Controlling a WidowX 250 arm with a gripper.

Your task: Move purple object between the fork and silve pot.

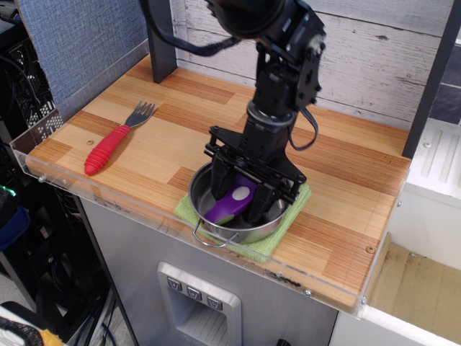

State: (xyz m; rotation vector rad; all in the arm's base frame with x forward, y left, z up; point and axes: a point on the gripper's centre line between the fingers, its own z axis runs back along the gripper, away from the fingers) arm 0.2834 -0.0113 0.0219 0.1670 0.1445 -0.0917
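Observation:
The purple object (230, 205) lies tilted inside the silver pot (248, 232), its grey-white spot facing up. My gripper (241, 193) reaches down into the pot, and its black fingers (219, 184) are closed against both sides of the purple object. The fork (108, 148), with a red ribbed handle and grey tines, lies on the wooden table to the left, well apart from the pot. The far inner part of the pot is hidden behind the gripper.
The pot stands on a green cloth (281, 241) near the table's front edge. A clear plastic rim (108, 198) runs along the front and left edges. A dark post (162, 43) stands at the back left. A grey wall panel (79, 43) is to the left.

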